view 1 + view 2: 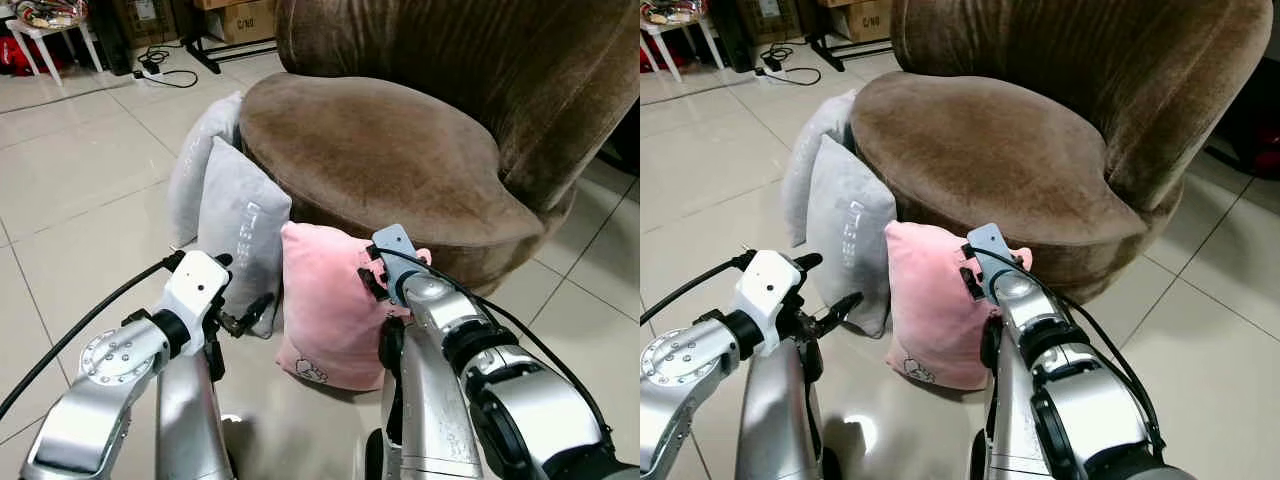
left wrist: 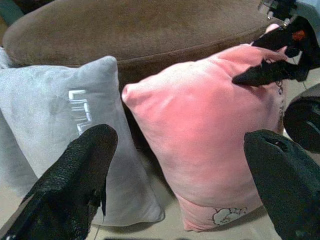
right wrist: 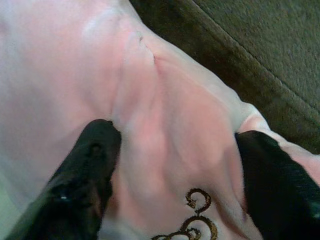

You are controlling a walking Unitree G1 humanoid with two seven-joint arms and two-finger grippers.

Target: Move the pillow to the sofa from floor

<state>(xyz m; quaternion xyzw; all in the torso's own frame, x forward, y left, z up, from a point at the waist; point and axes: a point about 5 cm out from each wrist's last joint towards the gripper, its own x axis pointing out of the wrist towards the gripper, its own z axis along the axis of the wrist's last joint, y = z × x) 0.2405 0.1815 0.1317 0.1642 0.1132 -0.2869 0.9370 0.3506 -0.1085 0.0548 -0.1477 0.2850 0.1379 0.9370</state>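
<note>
Pillow [image 1: 325,305], pink, stands on edge on the tiled floor [image 1: 80,190], leaning against the base of the brown sofa [image 1: 370,150]. The right gripper [image 3: 172,170] is pressed against its upper corner nearest the sofa, with both black fingers [image 3: 87,165] sunk into the soft fabric and a bunched fold of cloth between them; the jaws are spread fairly wide and look to be closing for a pinch, not yet clamped tight. The left gripper [image 2: 180,175] hangs just in front of the pillow's face, jaws wide apart and holding nothing, with a grey cushion [image 1: 240,225] just to its outer side and a second grey cushion [image 1: 200,160] behind that one. The step in hand appears to be the grasp itself. The next move probably calls for squeezing firmly on that corner, perhaps with the left gripper supporting the opposite edge, then lifting the pillow clear of the floor and over the seat rim. Nothing in these pictures serves as a container; the sofa seat lies bare.
</note>
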